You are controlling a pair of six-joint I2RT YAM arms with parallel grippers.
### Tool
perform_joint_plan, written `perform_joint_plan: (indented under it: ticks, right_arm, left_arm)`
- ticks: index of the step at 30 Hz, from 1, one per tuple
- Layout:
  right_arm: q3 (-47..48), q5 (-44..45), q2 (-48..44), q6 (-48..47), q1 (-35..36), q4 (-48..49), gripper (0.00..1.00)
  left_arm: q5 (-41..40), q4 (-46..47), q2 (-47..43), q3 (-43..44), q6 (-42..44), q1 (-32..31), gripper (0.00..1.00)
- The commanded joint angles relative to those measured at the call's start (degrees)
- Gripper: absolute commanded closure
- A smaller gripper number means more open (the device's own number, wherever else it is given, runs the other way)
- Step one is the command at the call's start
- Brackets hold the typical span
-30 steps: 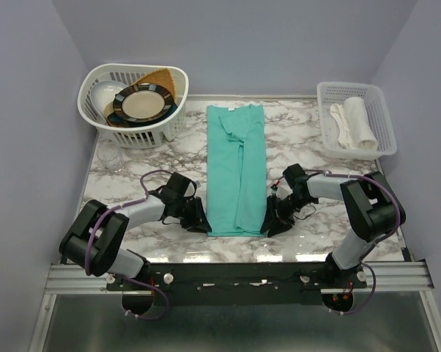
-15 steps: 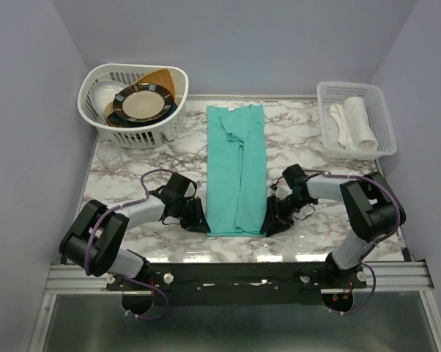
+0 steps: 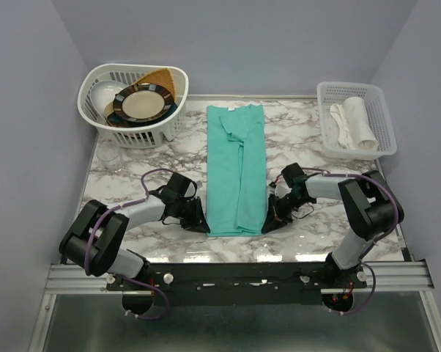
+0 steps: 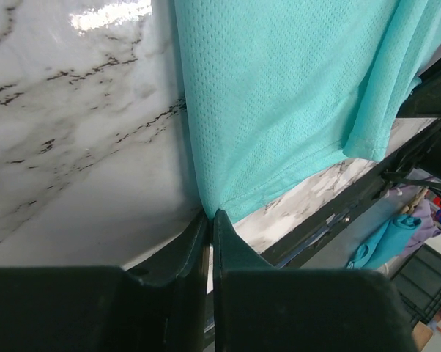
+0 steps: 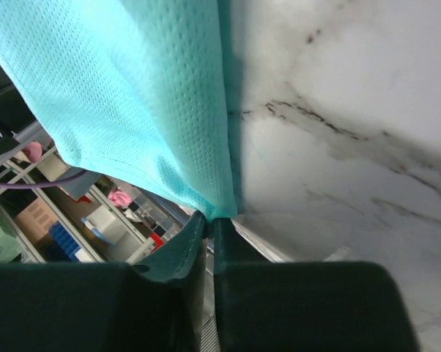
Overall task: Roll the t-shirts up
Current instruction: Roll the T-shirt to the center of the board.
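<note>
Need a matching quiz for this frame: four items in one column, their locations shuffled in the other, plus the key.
1. t-shirt
2. plate
3. white cloth
4. glass

A. in the rectangular basket, far right
B. on the table, beside the round basket
C. in the round basket, far left
D. flat along the table's middle

Pairs: 1-D, 2-C, 3-A, 4-B

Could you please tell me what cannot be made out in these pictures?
- Top view: the plate hides much of what else lies in the white basket.
- Left wrist view: the left gripper hides how much t-shirt hem it pinches.
- Right wrist view: likewise for the right gripper.
</note>
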Motion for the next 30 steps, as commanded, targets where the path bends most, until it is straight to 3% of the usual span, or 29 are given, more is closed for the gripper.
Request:
perform_joint_plan:
  ticks: [1,3,18,30]
  right_arm:
    - [-0.67,9.27,3.56,1.02,-0.47,-1.1,0.96]
    - [0.46,9.8,2.52,0.4,-0.64,-3.46,1.0]
    - [0.03,8.92,-12.52,-6.54,-0.73,-9.81,1.0]
    - [3.81,7.6,-18.06,-8.74,-1.35,-11.65,0.99]
  left_arm:
    - [-6.9,-3.55,0.47,-0.82,3.84,-0.21,0.94]
    - [-7.25,-3.73,-0.06,-0.73,4.54,-0.21,1.0]
    - [2.94,2.6,-4.37,1.46,2.96,-0.3,1.0]
    - [2.68,-1.26,-5.42,8.76,8.32,0.75,1.0]
